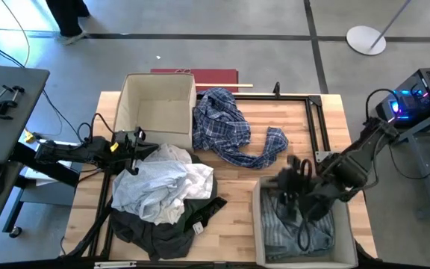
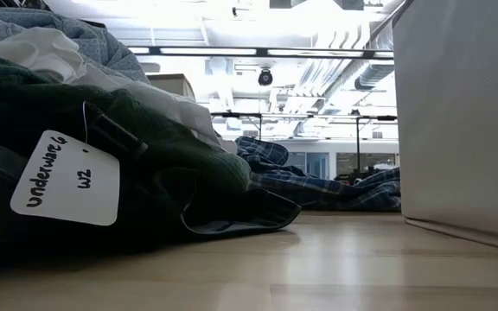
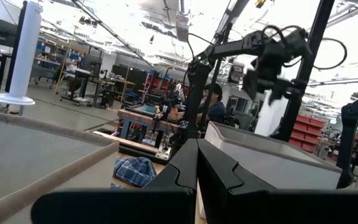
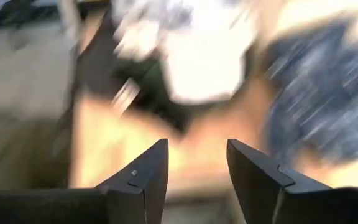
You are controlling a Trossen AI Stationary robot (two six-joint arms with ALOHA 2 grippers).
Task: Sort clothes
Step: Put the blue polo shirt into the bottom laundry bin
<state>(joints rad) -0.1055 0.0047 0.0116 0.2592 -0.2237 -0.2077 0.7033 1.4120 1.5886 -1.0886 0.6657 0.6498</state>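
Right hand [image 1: 295, 179], released and empty, hangs over the right bin [image 1: 258, 224]; left hand [image 1: 134, 140] clenched beside the pile of clothes [image 1: 163, 196]. The plaid shirt [image 1: 226, 127] looks light and limp; pinch a raised fold.

Between my right bin [image 1: 258, 224] and the plaid shirt [image 1: 230, 127] lies a strip of bare wood, room enough to pass. The heap of pale and dark clothes [image 1: 163, 198] blocks the table's near-left part, beside my left gripper [image 1: 136, 142]. The left bin [image 1: 157, 84] stands empty inside. My right gripper [image 1: 293, 183], fingers apart, hangs over the right bin, already lined with folded cloth.
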